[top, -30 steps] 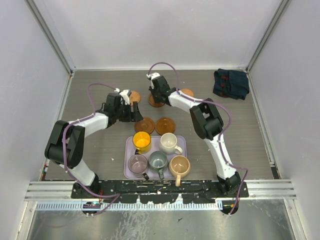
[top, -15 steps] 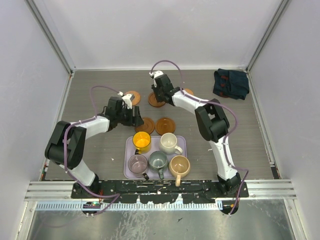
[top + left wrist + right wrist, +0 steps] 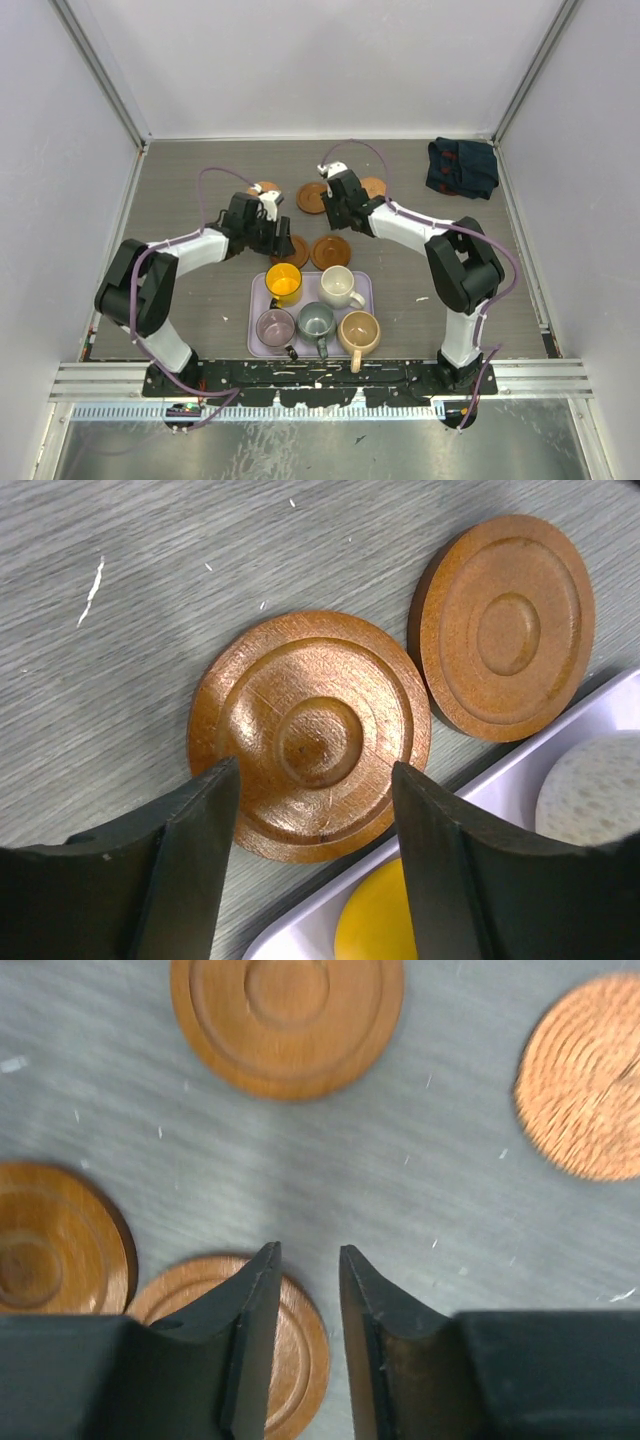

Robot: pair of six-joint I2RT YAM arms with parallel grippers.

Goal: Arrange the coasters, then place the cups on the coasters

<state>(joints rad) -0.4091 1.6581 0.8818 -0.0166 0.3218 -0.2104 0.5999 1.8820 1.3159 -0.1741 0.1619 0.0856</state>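
Five round coasters lie on the table: three at the back (image 3: 265, 187), (image 3: 313, 198), (image 3: 373, 186), and two just behind the tray (image 3: 293, 253), (image 3: 330, 251). My left gripper (image 3: 283, 243) (image 3: 315, 770) is open, low over the left one of that pair (image 3: 310, 735), with its neighbour (image 3: 503, 625) beside it. My right gripper (image 3: 345, 215) (image 3: 308, 1250) hangs between the rows, its jaws a narrow gap apart and holding nothing, one finger above a coaster (image 3: 295, 1345). The cups sit in the tray: yellow (image 3: 283, 283), white (image 3: 338, 286), mauve (image 3: 275, 326), grey-green (image 3: 317, 321) and tan (image 3: 359, 331).
The lilac tray (image 3: 365, 300) (image 3: 560, 730) stands at the front centre, right behind the arm bases. A dark navy cloth (image 3: 462, 167) lies crumpled in the back right corner. Pale walls enclose the table on three sides.
My right gripper has drawn away from the back middle coaster toward the front right, its jaws parting a little. My left gripper has slid right over the coaster behind the tray, narrowing slightly.
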